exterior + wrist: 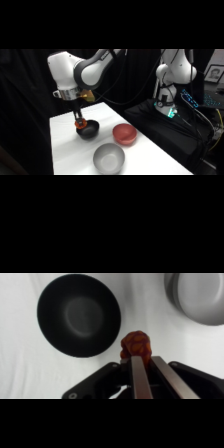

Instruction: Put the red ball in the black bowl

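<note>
The red ball (136, 345), small, red-orange and bumpy, sits between the tips of my gripper (141, 359), which is shut on it. The glossy black bowl (78, 315) lies on the white table to the upper left of the ball in the wrist view, and its inside is bare. In the side view my gripper (79, 123) hangs over the near left rim of the black bowl (88, 130), with the red ball (79, 124) showing as an orange spot at the fingertips.
A grey bowl (109, 158) (197, 296) stands near the table's front edge. A dull-red bowl (124, 134) sits to the right of the black one. The table's left edge (51, 145) runs close to my gripper.
</note>
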